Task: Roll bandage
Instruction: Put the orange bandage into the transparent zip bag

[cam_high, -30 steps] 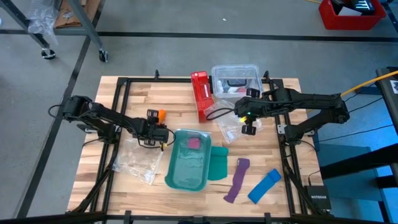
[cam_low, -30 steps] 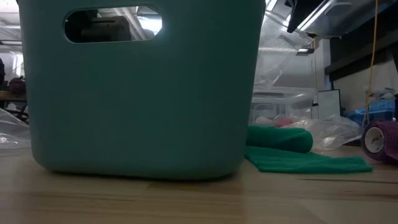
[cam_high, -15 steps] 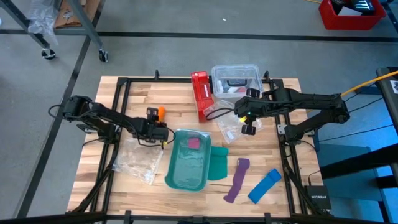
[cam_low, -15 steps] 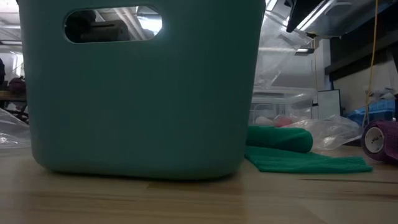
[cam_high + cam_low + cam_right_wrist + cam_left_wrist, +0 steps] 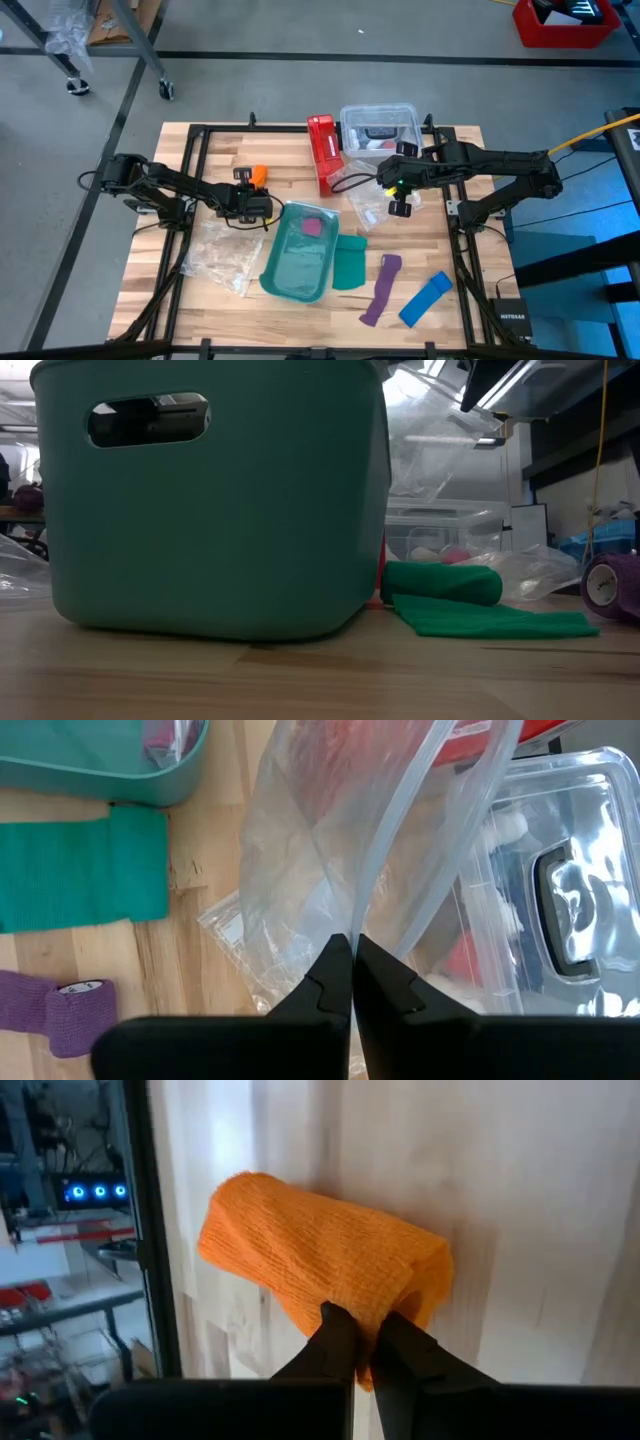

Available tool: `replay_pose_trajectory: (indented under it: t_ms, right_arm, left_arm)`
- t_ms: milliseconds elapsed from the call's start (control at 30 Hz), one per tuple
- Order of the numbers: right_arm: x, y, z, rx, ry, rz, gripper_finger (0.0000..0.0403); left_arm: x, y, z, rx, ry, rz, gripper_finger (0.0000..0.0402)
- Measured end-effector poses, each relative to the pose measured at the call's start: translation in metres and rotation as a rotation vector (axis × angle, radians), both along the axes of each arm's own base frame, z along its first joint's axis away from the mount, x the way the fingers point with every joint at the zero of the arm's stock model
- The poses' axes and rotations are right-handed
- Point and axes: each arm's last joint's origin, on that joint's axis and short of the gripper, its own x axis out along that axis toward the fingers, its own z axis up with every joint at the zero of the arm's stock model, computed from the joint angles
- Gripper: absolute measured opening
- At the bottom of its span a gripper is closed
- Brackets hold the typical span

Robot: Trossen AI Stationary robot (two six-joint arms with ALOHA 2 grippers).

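The orange bandage (image 5: 259,176) (image 5: 310,1250) lies as a soft folded lump on the wooden table, left of the middle. My left gripper (image 5: 252,188) (image 5: 365,1342) is shut on it. Toward the far right, my right gripper (image 5: 400,205) (image 5: 352,945) is shut on a clear plastic bag (image 5: 330,850) (image 5: 365,208) beside the clear lidded container (image 5: 380,125). In the low view the teal bin hides my left gripper. My left gripper pinches the bandage's edge nearest the wrist (image 5: 385,1305) between its two fingertips. The rest of the bandage lies on the table beyond the fingers. My right gripper pinches the plastic bag where its edges run together (image 5: 350,925), between shut fingers that point down. The film rises slack and crumpled, with its lower part on the table.
A teal bin (image 5: 270,270) holding a pink item (image 5: 312,228) stands in the middle near the front. A green cloth (image 5: 350,262), purple strip (image 5: 380,290) and blue strip (image 5: 425,298) lie to its right. A red box (image 5: 322,150) lies at the far middle, another clear bag (image 5: 225,255) front left.
My left gripper has shifted a little toward the table's far edge, and the bandage with it. The teal bin has slid and turned a little toward the table's left.
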Motion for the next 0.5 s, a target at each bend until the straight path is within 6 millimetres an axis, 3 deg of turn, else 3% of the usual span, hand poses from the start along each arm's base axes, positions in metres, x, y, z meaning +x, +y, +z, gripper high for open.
replay_pose_trajectory:
  t_ms: [233, 500]
  right_arm:
    - [0.000, 0.000, 0.000, 0.000, 0.004, 0.000, 0.0007]
    - [-0.001, 0.000, 0.000, 0.000, 0.009, 0.000, 0.0007]
  left_arm:
    - [0.000, -0.001, 0.006, 0.016, -0.154, 0.117, 0.0004]
    - [-0.008, -0.013, 0.033, -0.019, -0.350, 0.122, 0.0002]
